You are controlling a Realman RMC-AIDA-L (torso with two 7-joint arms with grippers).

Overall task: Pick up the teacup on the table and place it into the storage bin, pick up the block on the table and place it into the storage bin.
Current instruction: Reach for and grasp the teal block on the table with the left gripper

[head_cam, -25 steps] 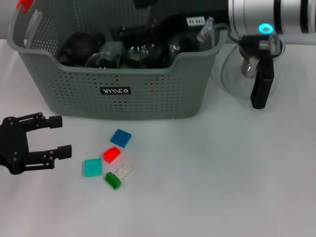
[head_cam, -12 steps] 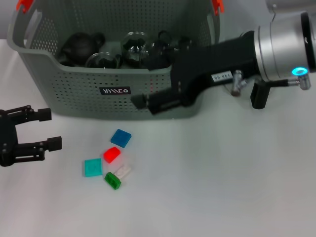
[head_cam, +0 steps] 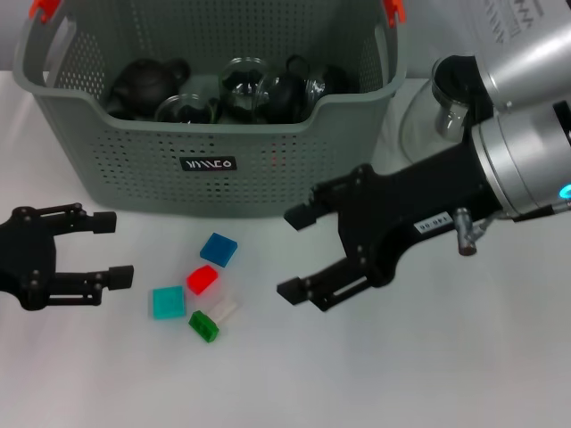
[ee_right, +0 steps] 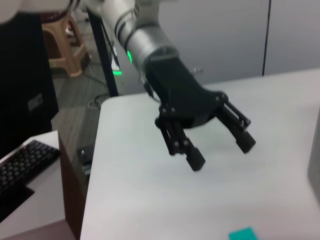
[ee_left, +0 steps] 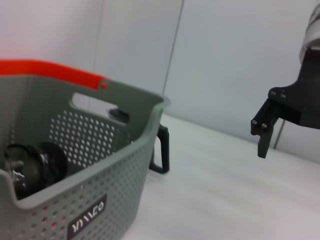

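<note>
Looking down, the bin fills the far side of the worktop, and dark teapots and glass pieces lie inside it; I see no teacup left outside, so I judge that half of the task done. Behind my right arm stands a glass carafe with a black handle, just beside the bin's corner. A second ago that arm reached over the bin's rim; half a second ago it was crossing the front wall; now my right pincer hangs in front of the bin with its fingers spread wide and nothing in them. To me, that means I'm turning to the blocks. My left pincer waits near the worktop's left edge, also spread and empty. Between the two lie the blocks, smallest of all: blue, red, teal, clear and green.
</note>
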